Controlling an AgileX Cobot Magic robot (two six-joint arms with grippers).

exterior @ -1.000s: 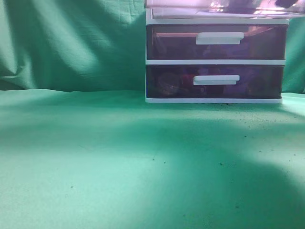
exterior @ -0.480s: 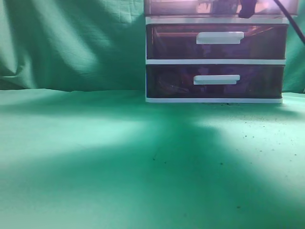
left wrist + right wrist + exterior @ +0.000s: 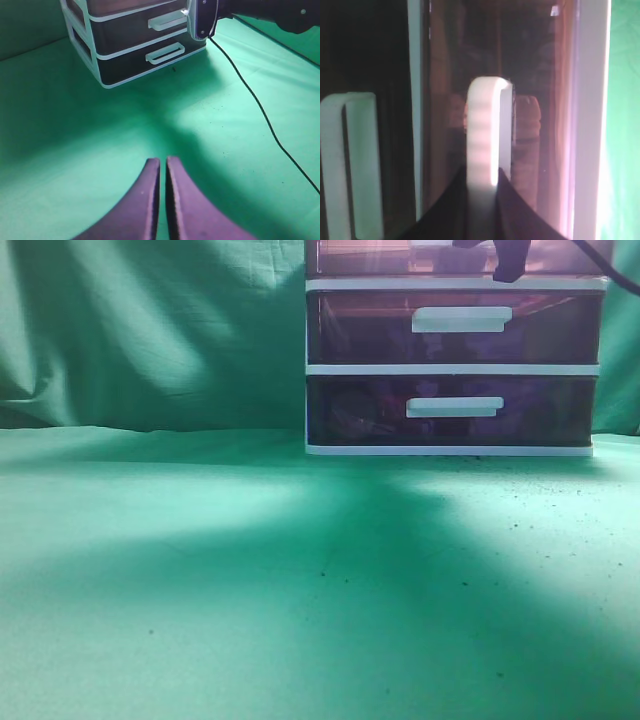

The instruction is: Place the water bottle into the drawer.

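Water bottle (image 3: pixel 526 130) inside top drawer (image 3: pixel 540 75).

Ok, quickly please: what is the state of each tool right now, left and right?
Left tool: closed, holding nothing, above the green cloth.
Right tool: closed on the white handle of a drawer in the drawer unit.

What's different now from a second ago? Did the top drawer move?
Yes. The top drawer has gone back in: a second ago its clear front stuck out toward the camera, now it sits nearly flush. The right tool is clamped on the drawer handle, pushing. The two lower drawers and the shut left tool show no change.
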